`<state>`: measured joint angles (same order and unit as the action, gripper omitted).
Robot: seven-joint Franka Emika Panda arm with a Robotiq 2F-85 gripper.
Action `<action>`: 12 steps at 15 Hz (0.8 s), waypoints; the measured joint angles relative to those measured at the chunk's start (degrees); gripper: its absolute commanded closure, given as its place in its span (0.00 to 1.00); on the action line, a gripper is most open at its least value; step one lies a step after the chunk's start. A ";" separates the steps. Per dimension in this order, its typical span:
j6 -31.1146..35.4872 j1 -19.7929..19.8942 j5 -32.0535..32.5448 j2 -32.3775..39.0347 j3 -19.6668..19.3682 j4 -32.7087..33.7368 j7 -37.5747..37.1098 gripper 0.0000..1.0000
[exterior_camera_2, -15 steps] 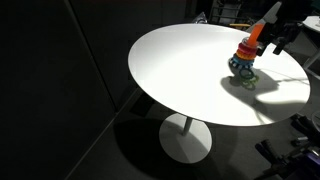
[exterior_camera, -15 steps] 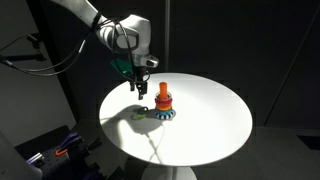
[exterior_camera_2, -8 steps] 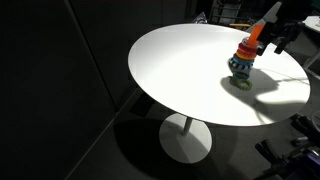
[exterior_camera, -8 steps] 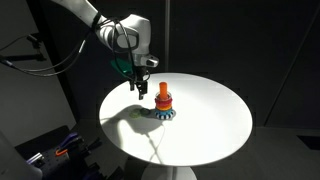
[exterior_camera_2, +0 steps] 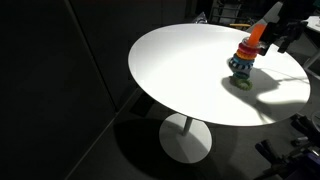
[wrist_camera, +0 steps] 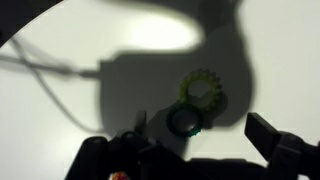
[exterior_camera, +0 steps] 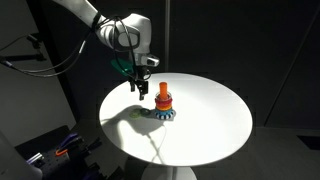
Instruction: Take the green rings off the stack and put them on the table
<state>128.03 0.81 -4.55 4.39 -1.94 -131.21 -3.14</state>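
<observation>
wrist view: green ring (wrist_camera: pixel 203 90) flat on table (wrist_camera: pixel 270 60) (in shadow) | hand (exterior_camera: pixel 138 88) spread, empty, beside stack (exterior_camera: pixel 163 102)

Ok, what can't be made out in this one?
Stack: too small in both exterior views to count its rings.
Gripper: dark against a dark background in an exterior view; opening unreadable there.
Darker ring beside the green ring in the wrist view: shadowed, blurred, colour unclear.
</observation>
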 measured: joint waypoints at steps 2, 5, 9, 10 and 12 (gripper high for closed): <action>0.00 0.09 1.94 -0.55 -0.49 0.72 -1.05 0.00; 0.00 0.22 3.58 -2.05 -0.84 1.05 -2.40 0.00; -0.10 0.22 3.94 -4.04 -0.83 1.05 -3.49 0.00; -0.25 0.21 3.94 -4.54 -0.81 1.04 -3.56 0.00; -0.61 0.21 3.94 -5.50 -0.77 1.01 -3.59 0.00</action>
<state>127.42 1.01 -0.62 -1.12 -2.72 -130.20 -6.73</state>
